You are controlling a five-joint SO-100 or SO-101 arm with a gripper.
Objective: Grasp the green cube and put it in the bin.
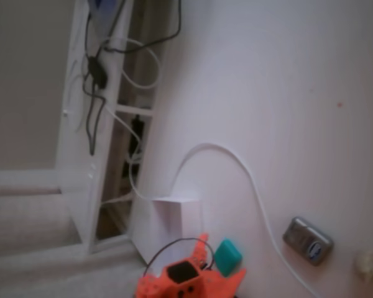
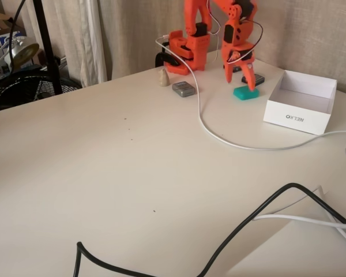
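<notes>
Gripper hangs w/ jaws spread over green cube, empty; should drop straight, centre it, then clamp before bin.

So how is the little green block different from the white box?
The green cube is teal and small; the bin is white and much bigger. The green cube is a solid lump with rounded corners, while the bin is open on top with thin walls and looks empty. The green cube sits right under the orange claw; the bin stands apart to the right in that fixed view. Both rest on the same pale table.
</notes>
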